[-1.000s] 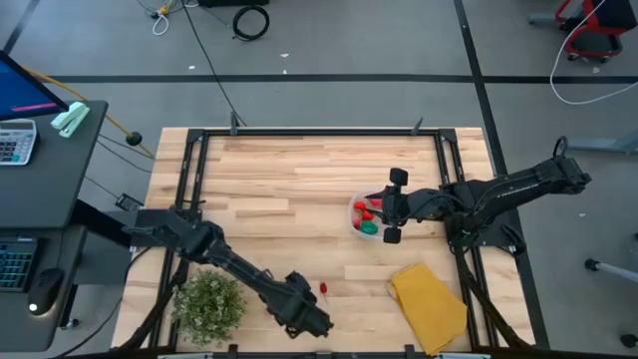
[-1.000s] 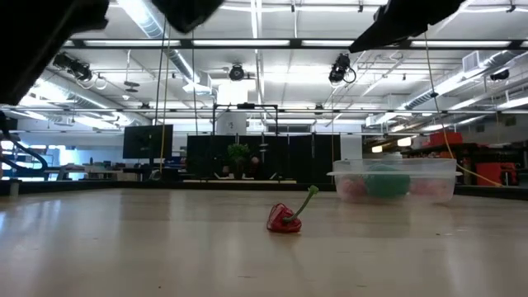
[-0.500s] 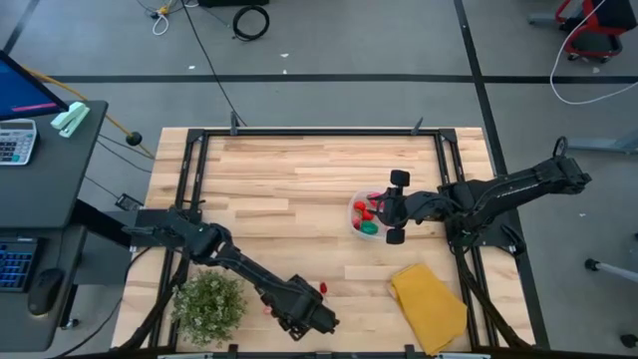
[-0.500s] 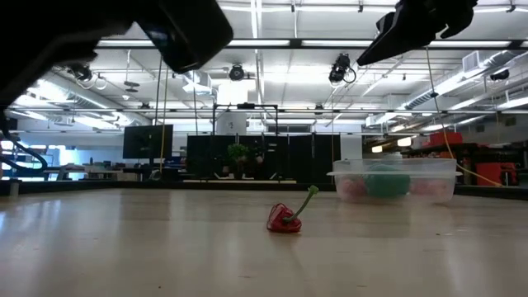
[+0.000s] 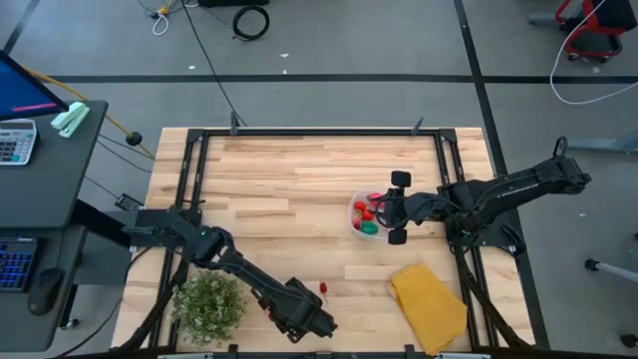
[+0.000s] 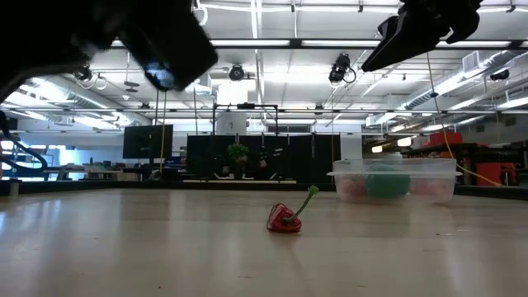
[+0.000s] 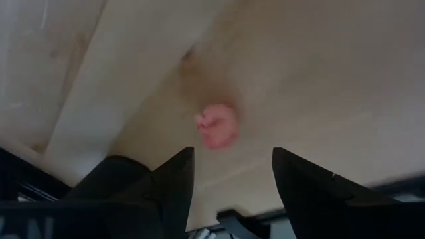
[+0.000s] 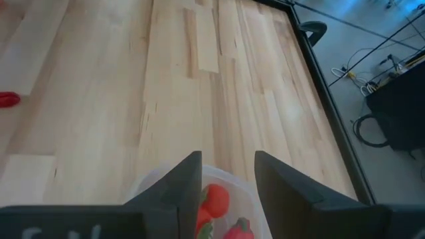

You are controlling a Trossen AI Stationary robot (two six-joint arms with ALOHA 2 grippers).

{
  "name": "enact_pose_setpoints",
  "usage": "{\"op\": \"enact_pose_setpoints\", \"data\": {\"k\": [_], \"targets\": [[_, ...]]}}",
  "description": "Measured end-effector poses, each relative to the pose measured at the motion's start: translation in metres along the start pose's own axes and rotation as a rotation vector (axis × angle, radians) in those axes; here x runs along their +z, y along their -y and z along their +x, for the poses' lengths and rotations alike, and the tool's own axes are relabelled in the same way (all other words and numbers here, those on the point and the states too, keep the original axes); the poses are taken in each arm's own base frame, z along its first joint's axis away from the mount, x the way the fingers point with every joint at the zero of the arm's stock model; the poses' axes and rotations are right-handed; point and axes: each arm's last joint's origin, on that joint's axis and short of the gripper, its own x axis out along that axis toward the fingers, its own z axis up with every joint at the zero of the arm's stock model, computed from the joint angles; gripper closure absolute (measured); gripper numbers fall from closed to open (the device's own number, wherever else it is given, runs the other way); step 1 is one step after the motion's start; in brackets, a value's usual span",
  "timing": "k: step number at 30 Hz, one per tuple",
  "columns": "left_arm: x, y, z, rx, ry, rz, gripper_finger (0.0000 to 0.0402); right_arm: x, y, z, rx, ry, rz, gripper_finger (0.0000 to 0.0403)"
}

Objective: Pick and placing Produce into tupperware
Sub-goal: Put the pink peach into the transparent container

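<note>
Just then my left gripper (image 7: 229, 176) hung low over the near edge of the table (image 5: 299, 179), fingers (image 7: 172, 179) spread apart and holding nothing, with a pale pink piece of produce (image 7: 217, 125) lying on the wood straight ahead of the gap; I judged I was lined up that way so the open fingers could drop either side of it. A red pepper-like piece with a green stem (image 6: 286, 218) lay on its side nearby, just beside my left arm in the high view (image 5: 322, 288), apart from everything else and not yet collected. My right gripper (image 8: 227, 176) hovered over the rim of the tupperware (image 5: 356, 203), fingers parted with nothing between them, and I took that as waiting above the drop spot. Inside the clear container (image 8: 156, 188) I could see red pieces (image 8: 214, 199) and, from above, a green one (image 5: 370, 227), so much of the produce was already in. The surface was a pale wooden plank top in a dark metal frame, with a bushy green plant (image 5: 209, 301) at its near left corner and a folded yellow cloth (image 5: 429, 304) near the right. Beyond lay a large hall with bright ceiling strip lights, grey floor, cables and a desk (image 5: 50, 199) to one side.
</note>
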Motion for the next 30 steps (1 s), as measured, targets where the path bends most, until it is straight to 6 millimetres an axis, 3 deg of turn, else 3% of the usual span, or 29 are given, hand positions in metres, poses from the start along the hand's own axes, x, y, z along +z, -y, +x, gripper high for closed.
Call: {"op": "enact_pose_setpoints", "data": {"k": [7, 14, 26, 30], "targets": [[0.008, 0.005, 0.023, 0.071, -0.034, 0.033, 0.0193, 0.0, 0.0, 0.0, 0.0, 0.0, 0.001, 0.0257], [0.012, 0.007, 0.03, 0.093, -0.046, 0.001, 0.0207, 0.0, 0.0, 0.0, 0.0, 0.001, 0.001, 0.0257], [0.019, 0.006, 0.03, 0.085, -0.048, -0.055, 0.0336, 0.001, 0.0, -0.002, -0.001, 0.011, -0.011, 0.0257], [0.029, 0.003, 0.027, 0.095, -0.012, -0.043, 0.0356, 0.002, 0.006, -0.013, -0.007, 0.052, 0.003, 0.0257]]}}
